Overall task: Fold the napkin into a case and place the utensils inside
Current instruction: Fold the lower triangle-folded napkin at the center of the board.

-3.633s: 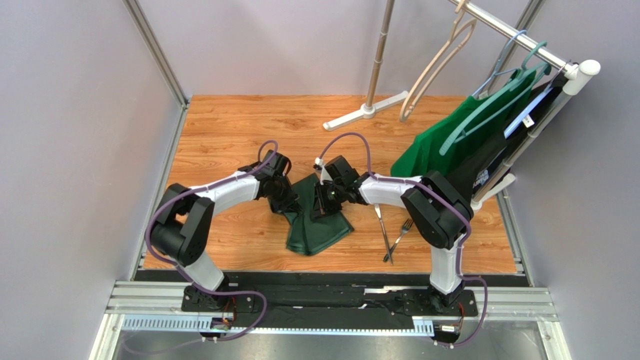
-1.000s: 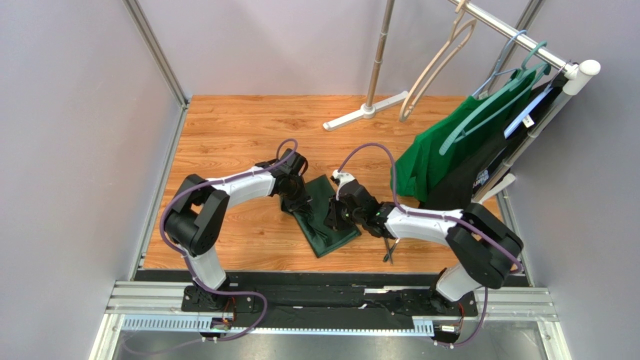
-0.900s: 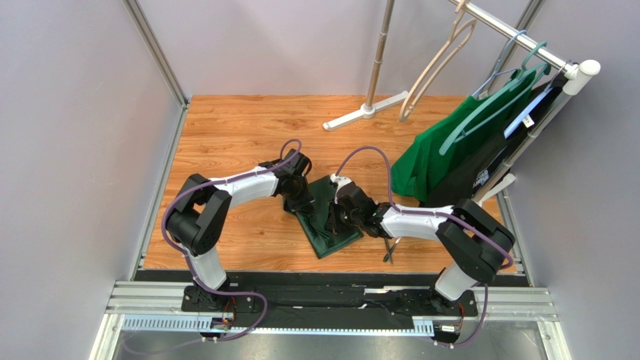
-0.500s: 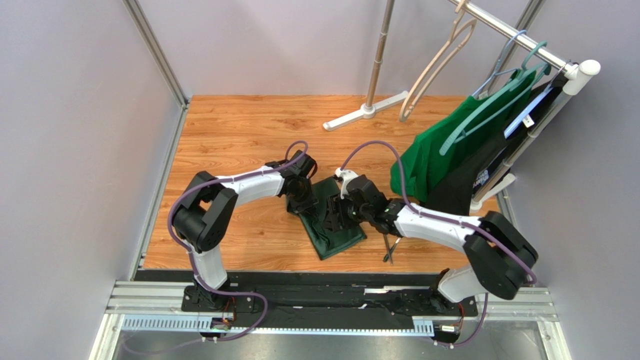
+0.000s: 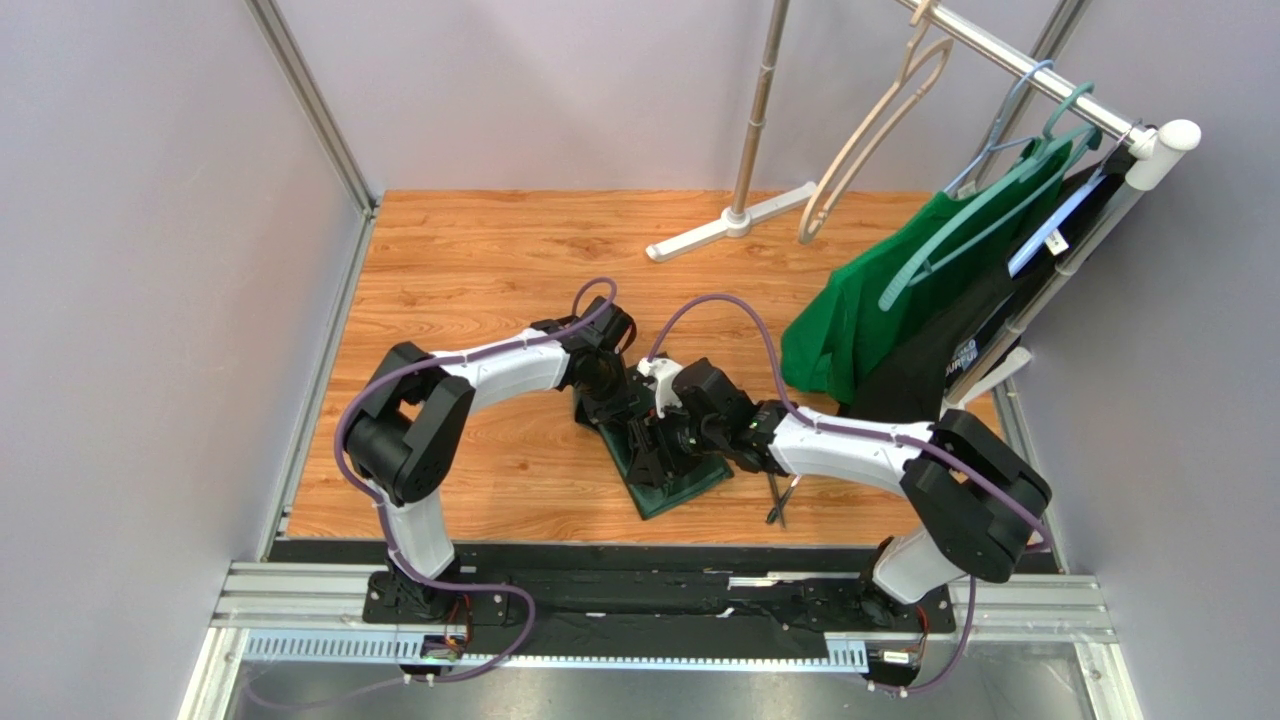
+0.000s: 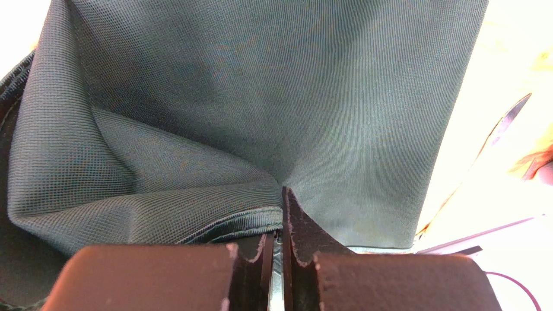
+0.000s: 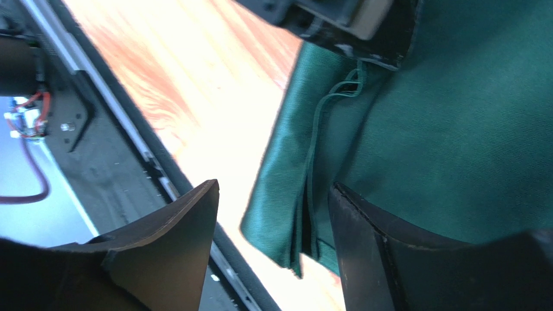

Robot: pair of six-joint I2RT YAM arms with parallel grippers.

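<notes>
Wooden table (image 5: 451, 285) | grey walls (image 5: 150, 300) | folded napkin (image 5: 672, 488), utensils (image 5: 777, 500) seemingly beside

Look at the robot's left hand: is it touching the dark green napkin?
Touching. The left wrist view shows the left hand shut, pinching a folded edge of the napkin, with the cloth puckering toward the pinch.

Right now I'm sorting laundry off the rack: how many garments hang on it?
2: a bright green garment, and a black garment just right of it, partly behind. More may be hidden between them.
</notes>
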